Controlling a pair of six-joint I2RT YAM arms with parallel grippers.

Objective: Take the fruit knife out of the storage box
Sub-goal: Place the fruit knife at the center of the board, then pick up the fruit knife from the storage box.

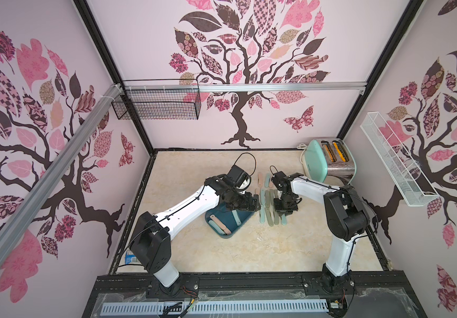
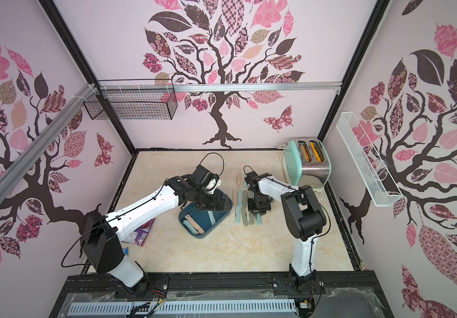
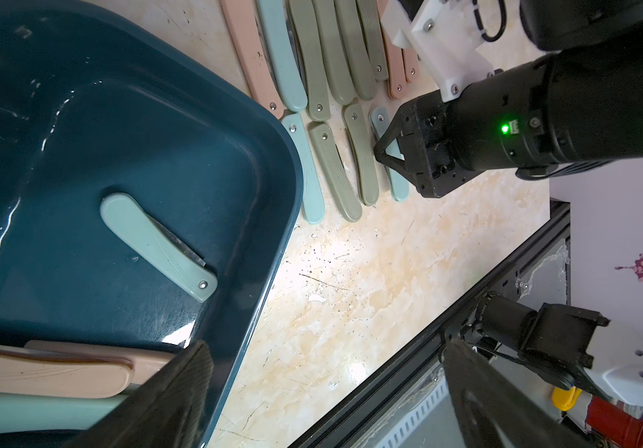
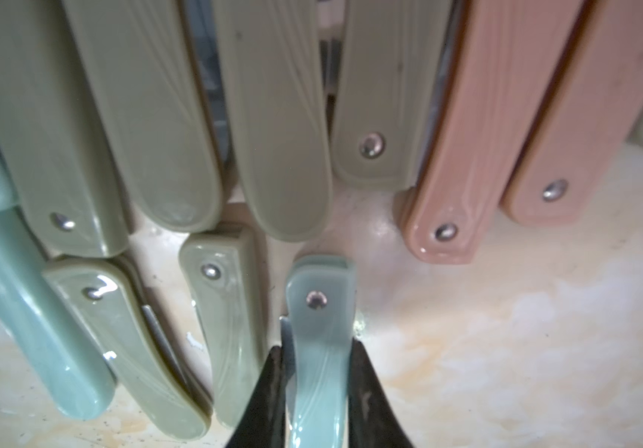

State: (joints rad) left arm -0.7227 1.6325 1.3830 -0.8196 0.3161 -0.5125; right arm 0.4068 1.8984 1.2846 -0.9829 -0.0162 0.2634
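Your worktop (image 1: 249, 253) carries the teal storage box (image 3: 79, 135) left of centre, fruit knives (image 3: 159, 246) inside; left jaws gape wide, empty, over its far-right corner, right jaws pinch a pale-blue fruit knife (image 4: 318, 349) at the right end of the knife rows (image 3: 318, 77) beside it.

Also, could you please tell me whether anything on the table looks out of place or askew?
Two things. The storage box sits skewed to the table edges, unlike the straight rows of folding knives beside it. A crumpled purple wrapper lies near the table's left edge under the left arm, unrelated to the knives.
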